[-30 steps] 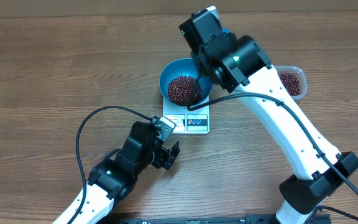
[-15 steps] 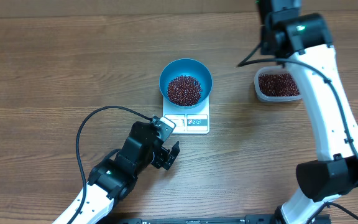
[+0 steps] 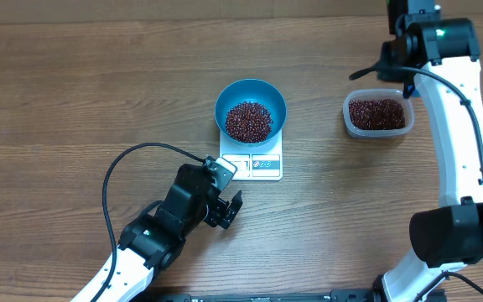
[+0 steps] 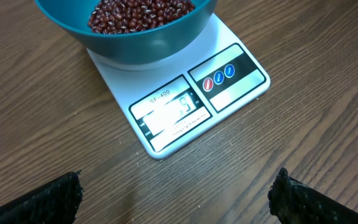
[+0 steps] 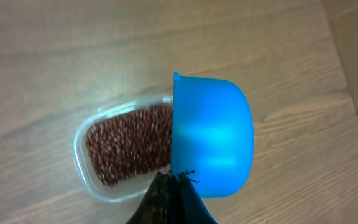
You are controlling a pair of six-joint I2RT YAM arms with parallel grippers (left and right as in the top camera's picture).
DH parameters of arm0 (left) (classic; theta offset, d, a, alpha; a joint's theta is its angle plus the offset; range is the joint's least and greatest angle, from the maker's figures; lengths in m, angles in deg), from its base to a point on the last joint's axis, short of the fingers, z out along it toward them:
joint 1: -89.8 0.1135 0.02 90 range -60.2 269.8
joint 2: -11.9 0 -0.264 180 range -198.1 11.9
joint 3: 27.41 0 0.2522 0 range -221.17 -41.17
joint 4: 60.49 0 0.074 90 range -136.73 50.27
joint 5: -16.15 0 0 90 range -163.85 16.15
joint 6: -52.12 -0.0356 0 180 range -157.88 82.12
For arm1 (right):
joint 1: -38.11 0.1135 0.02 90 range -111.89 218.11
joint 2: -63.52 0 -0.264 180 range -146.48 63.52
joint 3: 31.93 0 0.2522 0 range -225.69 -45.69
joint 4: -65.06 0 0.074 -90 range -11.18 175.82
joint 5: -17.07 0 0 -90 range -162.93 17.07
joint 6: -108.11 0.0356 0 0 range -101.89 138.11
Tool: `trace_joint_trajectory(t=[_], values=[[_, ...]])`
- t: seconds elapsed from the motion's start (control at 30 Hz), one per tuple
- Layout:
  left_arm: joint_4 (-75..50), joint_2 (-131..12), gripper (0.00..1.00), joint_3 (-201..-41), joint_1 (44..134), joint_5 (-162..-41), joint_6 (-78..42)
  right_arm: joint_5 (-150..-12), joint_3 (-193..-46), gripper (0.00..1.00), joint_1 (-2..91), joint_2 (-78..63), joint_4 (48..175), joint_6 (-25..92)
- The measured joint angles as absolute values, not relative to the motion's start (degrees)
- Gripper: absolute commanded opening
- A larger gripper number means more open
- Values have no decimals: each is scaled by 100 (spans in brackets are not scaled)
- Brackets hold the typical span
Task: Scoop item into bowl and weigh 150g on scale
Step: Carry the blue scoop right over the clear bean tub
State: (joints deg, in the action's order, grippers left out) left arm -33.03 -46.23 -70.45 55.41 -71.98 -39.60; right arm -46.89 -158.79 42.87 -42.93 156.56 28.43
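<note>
I see a brown wood-grain table (image 3: pixel 74 84) filling my overhead view, grain running left to right, soft even light, a paler tan strip (image 3: pixel 141 5) along the far edge

Heads up on the left wrist cam: the left gripper (image 4: pixel 176 198) is cut off by the bottom edge, so only two tips poke in. Ahead of them the bowl (image 4: pixel 148 43) runs off the top and hides the back of the scale (image 4: pixel 241 87). Glare washes out the display (image 4: pixel 169 113); you can only make out what looks like a 9.

On the right wrist cam, the scoop (image 5: pixel 213 140) just past the right gripper (image 5: pixel 171 196) shows only its outside, so you can't see what's in it. Its handle is lost in the blurry dark fingers, and it blocks one end of the tub (image 5: pixel 123 152) beyond.
</note>
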Motion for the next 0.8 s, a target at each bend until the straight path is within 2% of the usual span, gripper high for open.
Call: trace_joint_trajectory(t=[0.8], values=[[-3303,-4623,100,-7045,5541,-7200,-3960,-4912,-14322,4,4339,-4315,14797,2747]])
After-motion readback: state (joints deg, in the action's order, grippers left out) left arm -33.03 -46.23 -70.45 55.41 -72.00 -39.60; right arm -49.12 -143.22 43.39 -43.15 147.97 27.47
